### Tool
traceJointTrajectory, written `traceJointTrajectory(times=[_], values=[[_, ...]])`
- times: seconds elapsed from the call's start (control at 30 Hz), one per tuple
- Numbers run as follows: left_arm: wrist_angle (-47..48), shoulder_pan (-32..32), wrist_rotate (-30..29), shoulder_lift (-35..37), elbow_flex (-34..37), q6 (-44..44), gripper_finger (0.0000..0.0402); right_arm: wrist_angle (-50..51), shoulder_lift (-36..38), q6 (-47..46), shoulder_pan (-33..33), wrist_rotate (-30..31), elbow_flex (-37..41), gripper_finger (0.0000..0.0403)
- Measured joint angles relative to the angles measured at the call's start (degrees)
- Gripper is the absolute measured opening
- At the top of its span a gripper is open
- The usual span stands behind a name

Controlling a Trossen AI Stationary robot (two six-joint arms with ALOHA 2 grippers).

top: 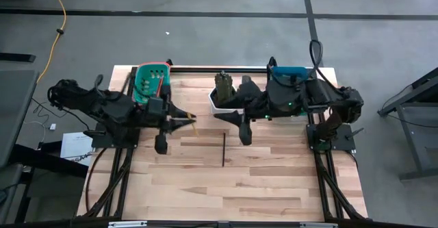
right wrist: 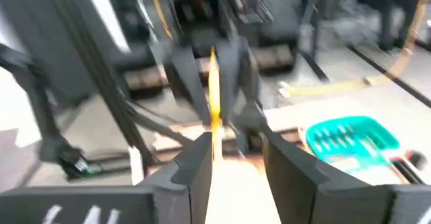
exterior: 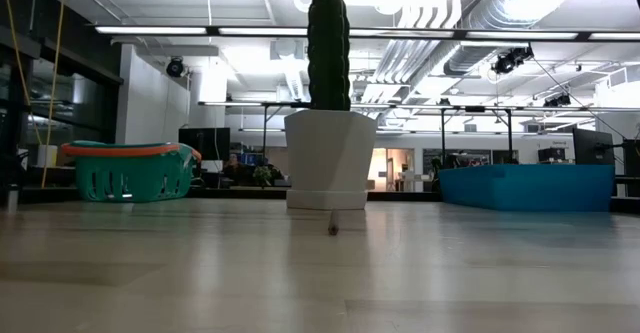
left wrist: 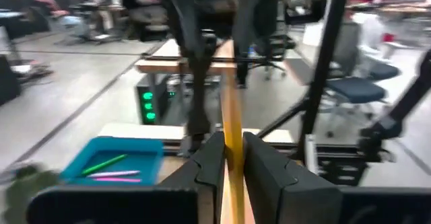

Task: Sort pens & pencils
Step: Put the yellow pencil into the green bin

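Note:
My left gripper (top: 190, 120) (left wrist: 233, 143) hangs over the table's left middle, shut on a yellow pencil (top: 194, 125). My right gripper (top: 220, 115) (right wrist: 236, 150) faces it from the right, open. It touches nothing, and the yellow pencil (right wrist: 214, 106) stands just ahead of its fingers. A dark pencil (top: 224, 149) (exterior: 333, 229) lies flat at the table's middle. Other pencils lie in the green basket (top: 152, 81) (right wrist: 350, 140). Green and pink pens (left wrist: 111, 170) lie in the blue tray (left wrist: 114, 160) (top: 287, 70). My left gripper pinches the yellow pencil's shaft (left wrist: 233, 133) between its two fingers. The pencil lies crosswise to the fingers. In the high view a yellow length shows across the tips. Which part along its length is held, I cannot tell.
A white pot with a cactus (top: 222, 92) (exterior: 330, 123) stands at the far middle, between the green basket and the blue tray (exterior: 525, 186). Metal frame rails run along both table sides. Bare wood lies toward the near edge (top: 226, 194).

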State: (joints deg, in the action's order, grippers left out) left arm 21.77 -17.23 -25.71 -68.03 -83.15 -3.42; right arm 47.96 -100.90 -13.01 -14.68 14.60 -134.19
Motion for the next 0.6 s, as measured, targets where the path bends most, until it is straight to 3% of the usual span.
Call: traceJointTrajectory(times=[0.23, 0.47, 0.6], values=[[11.6, 0.0, -10.3, 6.2, 0.0, -3.6, 0.0009, 10.0, 0.5, -2.0, -1.5, 5.2, 0.1, 0.0124], [19.8, 0.0, -13.0, 8.5, 0.0, -6.4, 0.0030, 13.9, 0.5, -2.1, -1.9, 7.0, 0.1, 0.0124], [24.9, 0.0, -16.5, 9.0, 0.0, -8.3, 0.0014, 16.0, 0.5, -2.6, -1.9, 7.1, 0.1, 0.0124]])
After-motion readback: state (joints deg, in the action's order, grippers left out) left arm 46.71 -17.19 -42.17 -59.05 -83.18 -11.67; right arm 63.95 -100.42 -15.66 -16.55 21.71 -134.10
